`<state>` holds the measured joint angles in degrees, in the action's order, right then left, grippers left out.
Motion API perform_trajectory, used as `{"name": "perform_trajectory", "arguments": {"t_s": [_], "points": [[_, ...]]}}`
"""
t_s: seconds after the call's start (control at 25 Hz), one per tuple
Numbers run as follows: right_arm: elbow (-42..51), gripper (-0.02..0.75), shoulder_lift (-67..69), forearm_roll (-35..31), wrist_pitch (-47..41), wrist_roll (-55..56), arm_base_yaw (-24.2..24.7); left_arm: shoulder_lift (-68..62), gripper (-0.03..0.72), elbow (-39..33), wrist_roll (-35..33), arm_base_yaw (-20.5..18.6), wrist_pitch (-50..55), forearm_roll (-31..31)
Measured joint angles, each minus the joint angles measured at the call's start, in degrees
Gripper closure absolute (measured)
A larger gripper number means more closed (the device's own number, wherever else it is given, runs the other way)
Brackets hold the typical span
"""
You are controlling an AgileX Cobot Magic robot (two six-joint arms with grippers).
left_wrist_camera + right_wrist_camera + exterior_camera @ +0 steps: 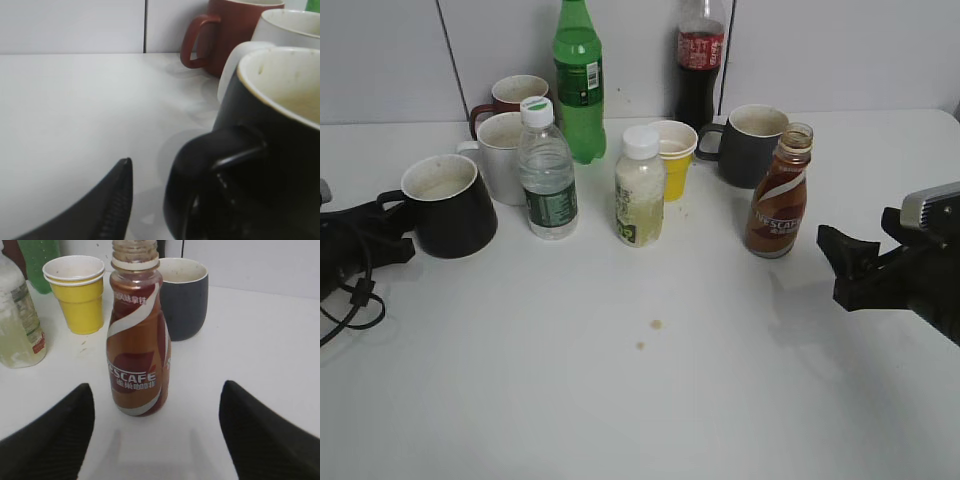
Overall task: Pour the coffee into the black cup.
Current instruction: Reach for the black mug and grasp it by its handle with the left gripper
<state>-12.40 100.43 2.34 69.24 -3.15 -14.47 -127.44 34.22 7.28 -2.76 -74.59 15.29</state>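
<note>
The coffee bottle [780, 195], brown with an orange Nescafe label and no cap, stands upright at the right of the table. It also shows in the right wrist view [137, 335]. My right gripper [845, 262] [157, 390] is open and empty, just short of the bottle, which stands ahead between the fingers. The black cup [445, 205] [270, 130], cream inside, stands at the left with its handle [200, 185] towards my left gripper [398, 238]. One left finger [117, 195] lies beside the handle with a gap. The other finger is hidden by the cup.
Between the two stand a water bottle [548, 170] and a milky bottle [640, 190]. Behind are a white mug [500, 150], a maroon mug [510, 95], a green bottle [578, 80], yellow paper cups [672, 155], a cola bottle [700, 60] and a dark grey mug [752, 145].
</note>
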Motion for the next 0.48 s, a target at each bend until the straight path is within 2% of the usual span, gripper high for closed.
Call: {"name": "perform_trajectory", "arguments": {"t_s": [0.48], "points": [[0.0,0.155,0.0,0.0,0.0,0.0,0.0,2.3,0.353,-0.2,0.6,0.1,3.3,-3.2]]}}
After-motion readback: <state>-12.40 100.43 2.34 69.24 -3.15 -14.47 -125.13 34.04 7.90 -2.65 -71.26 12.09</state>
